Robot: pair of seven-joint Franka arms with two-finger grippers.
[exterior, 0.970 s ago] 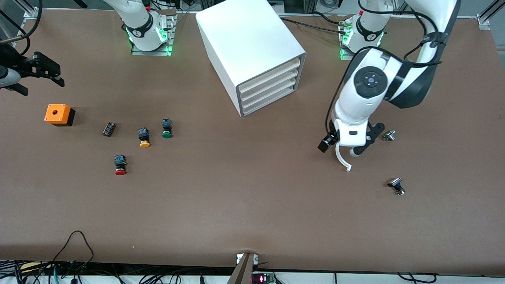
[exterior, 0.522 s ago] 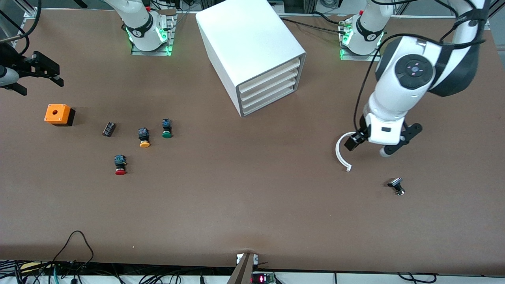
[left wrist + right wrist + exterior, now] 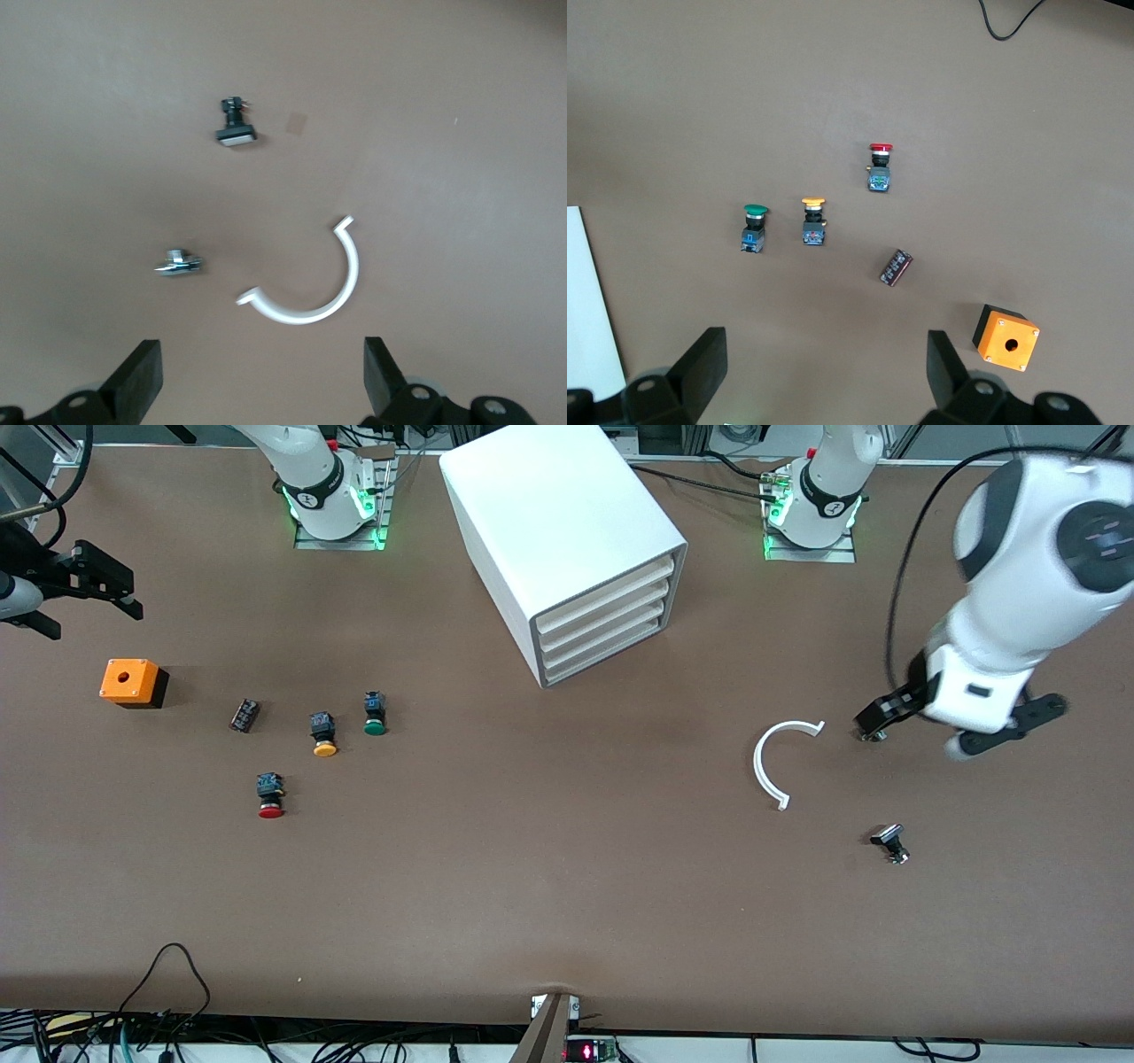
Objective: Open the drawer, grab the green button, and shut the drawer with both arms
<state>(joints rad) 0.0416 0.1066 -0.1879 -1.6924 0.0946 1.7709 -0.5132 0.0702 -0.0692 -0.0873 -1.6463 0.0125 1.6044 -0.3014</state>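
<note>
The white cabinet [image 3: 567, 540] stands between the arms' bases with all its drawers pushed in; the bottommost drawer [image 3: 604, 648] is shut. The green-capped button [image 3: 374, 716] lies on the table beside an orange-capped one, toward the right arm's end; the right wrist view also shows the button [image 3: 753, 228]. My left gripper [image 3: 917, 731] hangs open and empty over the table at the left arm's end; its wide-apart jaws frame a white curved piece in the left gripper [image 3: 263, 381] view. My right gripper [image 3: 89, 615] waits open and empty over the table's edge at the right arm's end, its own view showing the right gripper [image 3: 824, 372].
A white curved piece [image 3: 775, 757] lies flat near the left gripper. A small metal part [image 3: 873, 733] sits under one left finger, and a black part [image 3: 890, 841] lies nearer the camera. An orange box [image 3: 131, 682], a black block [image 3: 244, 715], the orange-capped button [image 3: 323, 732] and a red-capped button [image 3: 270, 795] lie nearby.
The left arm has swung away from the white curved piece toward its own end of the table, leaving the whole piece uncovered on the table. The right arm has not moved.
</note>
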